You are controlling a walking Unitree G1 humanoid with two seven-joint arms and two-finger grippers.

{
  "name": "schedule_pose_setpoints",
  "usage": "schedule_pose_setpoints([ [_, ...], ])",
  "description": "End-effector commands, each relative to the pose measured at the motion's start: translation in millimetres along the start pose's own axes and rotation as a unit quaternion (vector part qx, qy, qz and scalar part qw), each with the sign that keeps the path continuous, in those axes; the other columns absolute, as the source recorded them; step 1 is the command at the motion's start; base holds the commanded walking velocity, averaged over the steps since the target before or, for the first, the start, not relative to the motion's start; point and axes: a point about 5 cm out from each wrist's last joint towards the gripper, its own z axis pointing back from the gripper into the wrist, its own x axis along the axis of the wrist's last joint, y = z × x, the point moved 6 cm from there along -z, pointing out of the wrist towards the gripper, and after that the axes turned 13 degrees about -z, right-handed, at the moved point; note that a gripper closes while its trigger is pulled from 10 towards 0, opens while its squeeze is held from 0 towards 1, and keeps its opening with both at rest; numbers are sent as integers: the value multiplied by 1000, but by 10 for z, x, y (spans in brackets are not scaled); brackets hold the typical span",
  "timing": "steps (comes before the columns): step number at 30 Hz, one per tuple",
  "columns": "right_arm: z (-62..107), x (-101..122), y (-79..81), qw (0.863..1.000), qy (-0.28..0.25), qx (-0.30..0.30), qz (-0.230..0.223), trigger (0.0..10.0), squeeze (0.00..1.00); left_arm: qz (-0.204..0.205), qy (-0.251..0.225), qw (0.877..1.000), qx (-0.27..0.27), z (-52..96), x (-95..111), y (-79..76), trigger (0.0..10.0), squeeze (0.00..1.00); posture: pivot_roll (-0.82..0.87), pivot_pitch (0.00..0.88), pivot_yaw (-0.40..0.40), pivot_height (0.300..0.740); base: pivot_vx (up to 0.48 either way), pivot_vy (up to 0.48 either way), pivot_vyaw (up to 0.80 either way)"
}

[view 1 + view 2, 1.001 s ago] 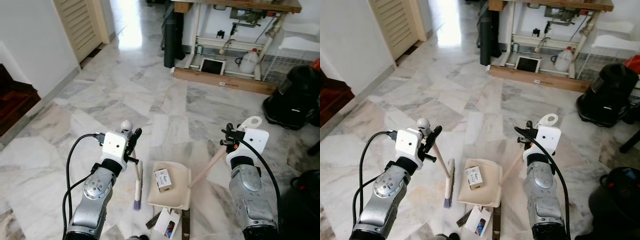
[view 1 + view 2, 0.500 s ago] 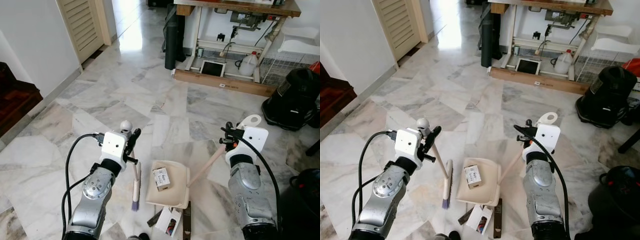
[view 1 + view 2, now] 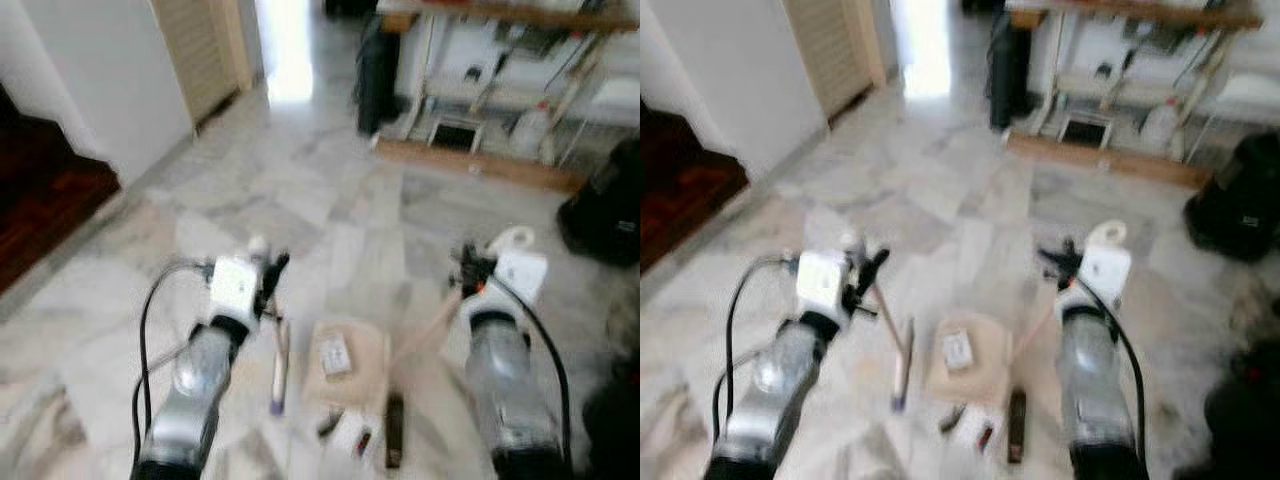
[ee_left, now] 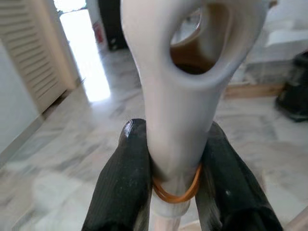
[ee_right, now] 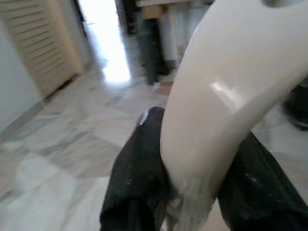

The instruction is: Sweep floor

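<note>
On your left, the left gripper (image 4: 174, 192) was clamped on the broom (image 3: 277, 365), its two black fingers (image 4: 126, 183) pressed against the white handle just under the hanging loop. The broom leaned down to the marble floor (image 3: 330, 200), and its brush end touched the floor just beside the dustpan (image 3: 345, 360). A small box (image 3: 334, 354) lay inside the dustpan. In front of the pan, some flat litter (image 3: 360, 438) lay on the floor. On your right, the right gripper (image 5: 192, 192) was closed around the dustpan handle (image 5: 226, 96), which sloped down toward the pan. The head views were blurred.
</note>
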Motion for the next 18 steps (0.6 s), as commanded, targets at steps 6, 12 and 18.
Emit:
schedule_pose_setpoints([
  [6, -30, 114, 9, 1000, -17, 2, -7, 10000, 0, 0, -20, 1000, 6, -27, 112, 32, 10000, 0, 58, 91, 33, 740, 0, 321, 0],
  [12, -29, 110, 17, 1000, -17, 3, -8, 10000, 0, 0, -20, 1000, 6, -28, 109, 34, 10000, 0, 58, 90, 35, 740, 0, 321, 0],
  [18, -27, 99, 34, 1000, -15, 7, -7, 10000, 0, -1, -19, 1000, 5, -27, 111, 33, 10000, 0, 61, 95, 35, 740, 0, 321, 0],
])
